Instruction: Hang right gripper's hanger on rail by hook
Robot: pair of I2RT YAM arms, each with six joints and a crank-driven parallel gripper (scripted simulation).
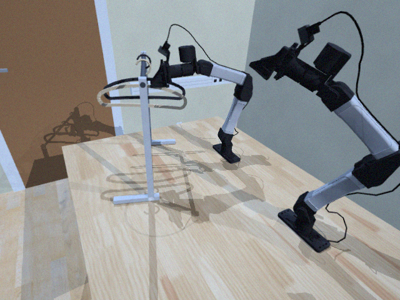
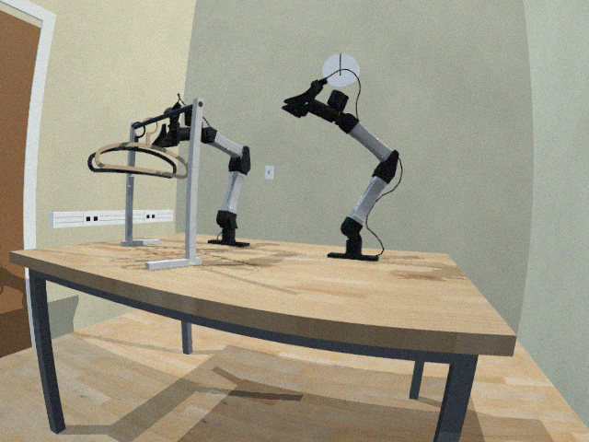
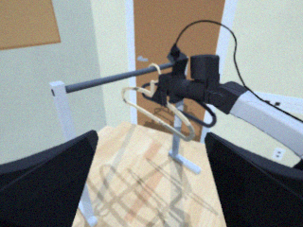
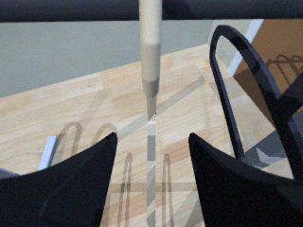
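Note:
The beige hanger [image 1: 125, 105] [image 2: 148, 138] [image 3: 152, 88] [image 4: 151, 61] has its hook over the dark rail [image 2: 164, 115] [image 3: 109, 80] [image 4: 71, 10], with its body below. The black hanger [image 1: 129, 97] [image 2: 90, 164] [image 4: 258, 66] also hangs from the rail, close beside it towards the far post. The rack [image 1: 147, 135] [image 2: 191, 190] stands upright. My right gripper [image 1: 153, 84] [image 2: 155, 143] [image 4: 152, 135] is open just below the rail, fingers apart on either side of the stem's line. Its contact with the stem is unclear. My left gripper [image 1: 258, 70] [image 2: 285, 107] [image 3: 151, 133] is open and empty, well away from the rack.
The rack's white feet [image 1: 129, 199] [image 2: 166, 263] rest on the wooden table [image 1: 225, 258] [image 2: 380, 304], near its edge. The black hanger's body is close beside the right gripper. The right arm reaches in from the side away from the door.

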